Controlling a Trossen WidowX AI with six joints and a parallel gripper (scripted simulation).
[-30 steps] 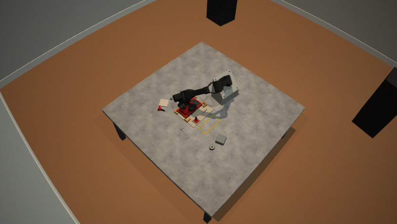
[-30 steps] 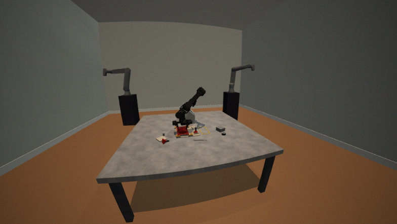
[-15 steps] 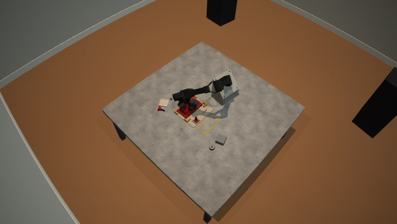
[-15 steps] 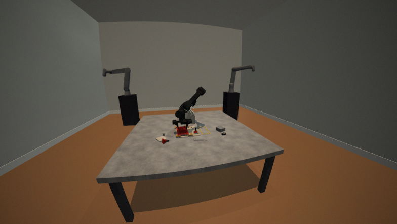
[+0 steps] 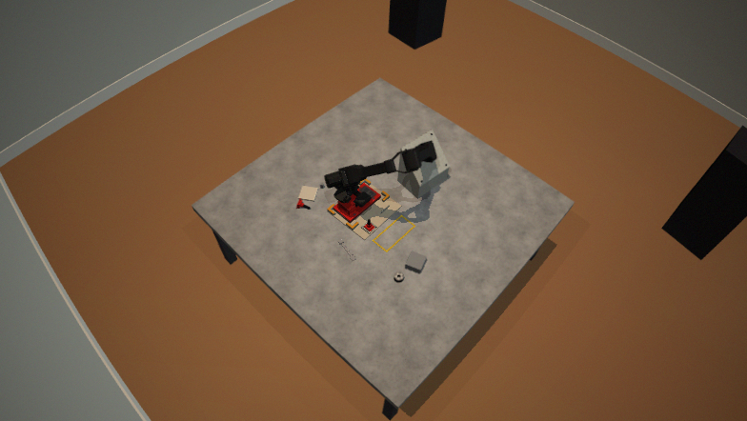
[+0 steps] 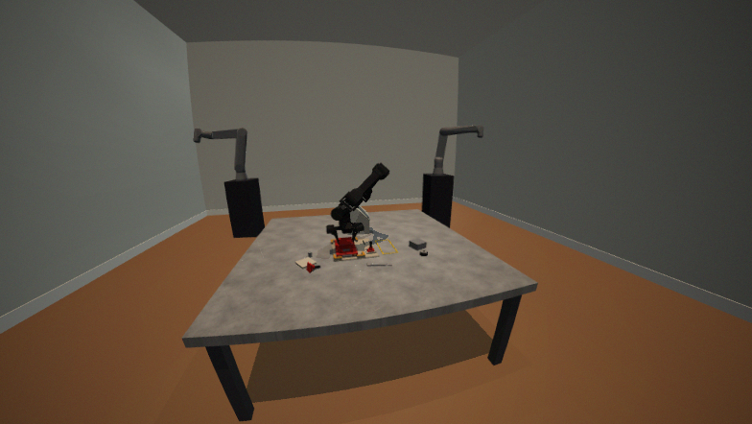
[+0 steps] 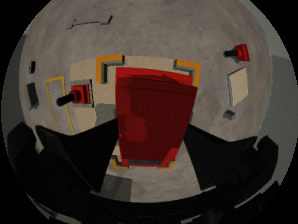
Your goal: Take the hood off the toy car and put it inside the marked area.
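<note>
The red toy car [image 6: 344, 253] [image 7: 150, 72] sits inside orange corner brackets. Its dark red hood [image 7: 155, 102] lies between my fingers and seems tilted and slightly raised against the body; the wrist view shows brighter red body past its edges. How much of it still touches the car cannot be told. My gripper [image 5: 351, 198] [image 6: 345, 239] [image 7: 152, 123] is shut on the hood's two long sides. The yellow outline of the marked area [image 5: 386, 250] [image 7: 55, 78] lies on the table beside the car's mat, with nothing inside it.
A red base with a black stick [image 5: 369, 227] [image 7: 82, 94] stands between car and marked area. A grey block [image 5: 416, 260] [image 6: 417, 244] and a ring [image 5: 398, 277] lie beyond the area. A cream tile [image 5: 308, 192] [image 7: 237, 86] and a red-black piece [image 5: 300, 204] lie on the other side.
</note>
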